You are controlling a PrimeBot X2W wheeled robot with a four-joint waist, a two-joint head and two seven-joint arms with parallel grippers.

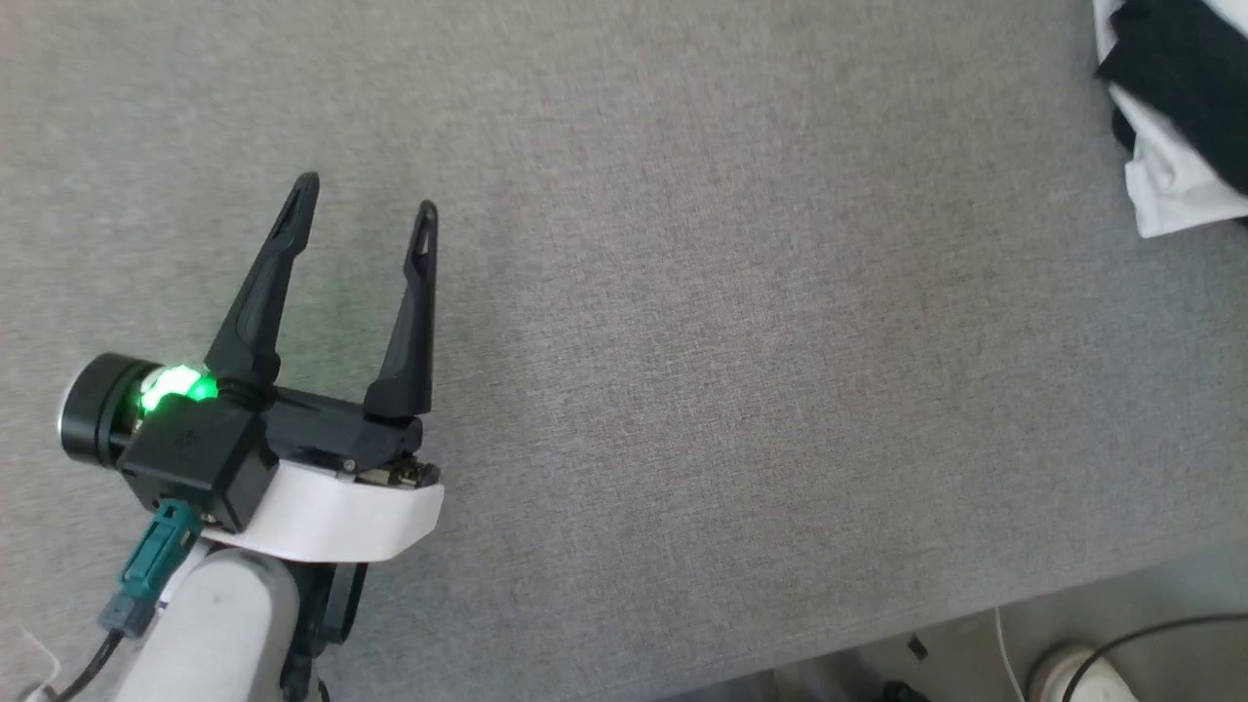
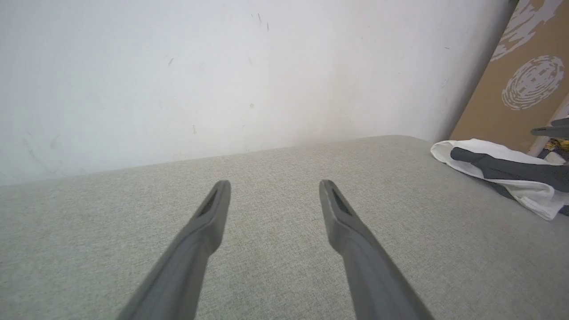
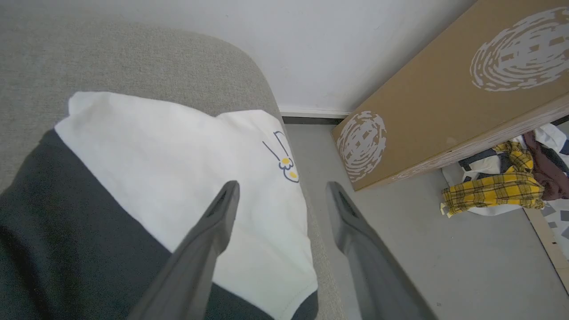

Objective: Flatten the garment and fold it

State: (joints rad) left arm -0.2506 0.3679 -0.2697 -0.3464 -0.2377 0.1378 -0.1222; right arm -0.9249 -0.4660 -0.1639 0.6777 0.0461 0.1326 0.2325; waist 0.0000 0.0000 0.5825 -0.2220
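The garment [image 3: 178, 169], white with a black sleeve across it and a small printed motif, lies bunched at the right end of the grey fabric surface [image 1: 682, 341]. My right gripper [image 3: 282, 186] hovers open just above the garment's edge, with nothing between its fingers. The left gripper [image 1: 367, 195] stands open over bare grey fabric at the lower left, far from the garment [image 1: 1170, 117], which shows at the top right corner. In the left wrist view the left gripper [image 2: 274, 184] is open and empty, and the garment [image 2: 502, 173] lies away to the right.
A white wall [image 2: 222, 66] rises behind the surface. A brown cardboard box [image 3: 444, 89] leans beside it on the floor, with a pile of clothes including yellow plaid [image 3: 493, 191]. The surface's near edge drops to the floor, where a cable [image 1: 1150, 634] lies.
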